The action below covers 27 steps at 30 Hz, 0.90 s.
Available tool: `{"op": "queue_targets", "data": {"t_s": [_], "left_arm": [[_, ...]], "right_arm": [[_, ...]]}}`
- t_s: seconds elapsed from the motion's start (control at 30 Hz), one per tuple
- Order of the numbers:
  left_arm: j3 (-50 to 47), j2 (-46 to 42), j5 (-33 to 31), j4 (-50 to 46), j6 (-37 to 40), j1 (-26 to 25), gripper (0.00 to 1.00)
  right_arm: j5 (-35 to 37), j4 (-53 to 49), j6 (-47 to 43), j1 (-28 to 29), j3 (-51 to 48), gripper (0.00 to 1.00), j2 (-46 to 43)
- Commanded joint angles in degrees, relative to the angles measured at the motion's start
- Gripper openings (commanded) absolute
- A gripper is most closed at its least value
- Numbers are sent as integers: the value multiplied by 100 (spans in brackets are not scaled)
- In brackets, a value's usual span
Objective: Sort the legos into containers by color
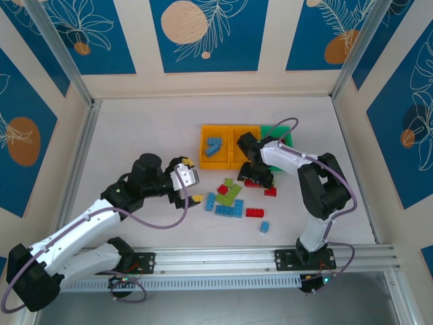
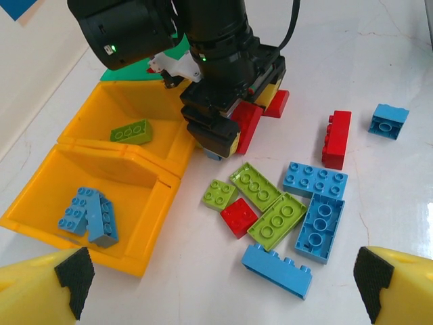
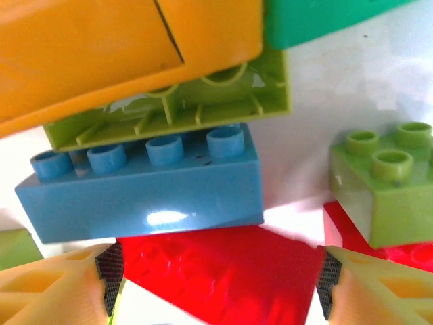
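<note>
Orange-yellow bins (image 1: pixel 216 126), two of them, sit joined in a row with a green bin (image 1: pixel 270 131) on the pale table (image 1: pixel 135 128) — the end one holds light blue legos (image 2: pixel 88 217), the middle one a single lime brick (image 2: pixel 132 131). The right gripper (image 3: pixel 216 277) is down just in front of the bins, its fingers closed on a red brick (image 3: pixel 203 254) beside a long blue brick (image 3: pixel 142 189). The left gripper (image 2: pixel 222 277) hangs wide open, nothing between its fingers, near the loose legos (image 2: pixel 270 210) — blue, lime and red, scattered by the bins.
</note>
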Motion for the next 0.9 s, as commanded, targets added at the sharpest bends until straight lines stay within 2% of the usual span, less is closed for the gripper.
{"op": "queue_targets", "data": {"t_s": [0.0, 0.17, 0.23, 0.43, 0.6, 0.7, 0.8, 0.87], "left_arm": [[-45, 3, 147, 115, -89, 16, 100], [-78, -35, 146, 119, -152, 12, 100], [-94, -30, 146, 142, -166, 15, 100], [-80, 25, 146, 221, -202, 8, 100], [34, -10, 230, 164, -289, 16, 100], [227, -80, 390, 117, -499, 3, 100], [337, -106, 544, 310, -775, -13, 100], [400, -39, 566, 439, -910, -46, 100]], "right_arm": [[-129, 76, -84, -27, -21, 76, 247], [-92, 77, -98, -27, -47, 72, 169], [-104, 112, -142, -23, -75, 68, 49], [-366, 112, -148, -25, -122, 36, -358], [-324, -216, -141, -36, -45, 19, -1002], [-48, -316, -200, -203, -7, 16, -1721], [324, -103, -567, -765, 32, 16, -2276], [701, 191, -1050, -1128, 187, 17, -2269]]}}
